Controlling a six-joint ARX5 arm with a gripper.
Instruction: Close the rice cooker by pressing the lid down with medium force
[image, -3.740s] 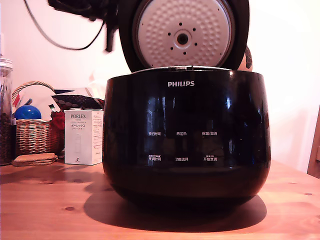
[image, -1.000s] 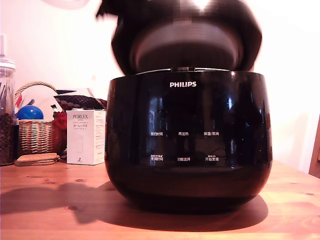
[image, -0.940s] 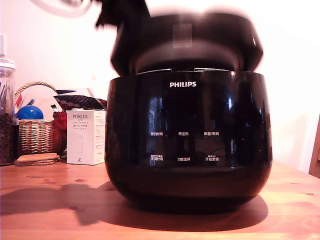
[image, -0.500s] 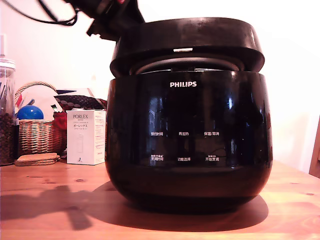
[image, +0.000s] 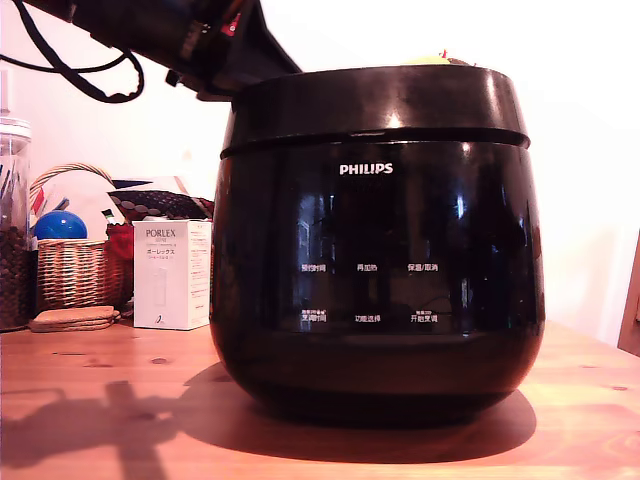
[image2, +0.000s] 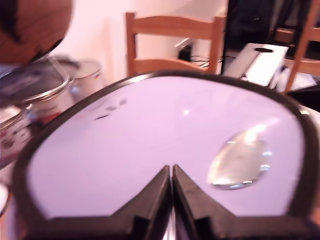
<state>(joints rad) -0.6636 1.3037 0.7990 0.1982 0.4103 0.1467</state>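
The rice cooker (image: 378, 300) stands on the wooden desk (image: 100, 400), near its front edge, with the "PHILIPS" lettering facing the exterior view. The lid (image: 375, 100) lies flat on the body, and only a thin seam separates the two; no silvery underside shows. The gripper (image2: 172, 172), its two fingers pressed together and holding nothing, rests tip-down on the lid's glossy top, as the wrist view shows. The arm (image: 190, 40) enters from the exterior view's upper left. The closing appears essentially complete; whether the latch has caught cannot be told, so a final firm press may remain. A white box (image: 170, 275) and a wicker basket (image: 70, 270) stand beside the cooker, toward the desk's rear edge.
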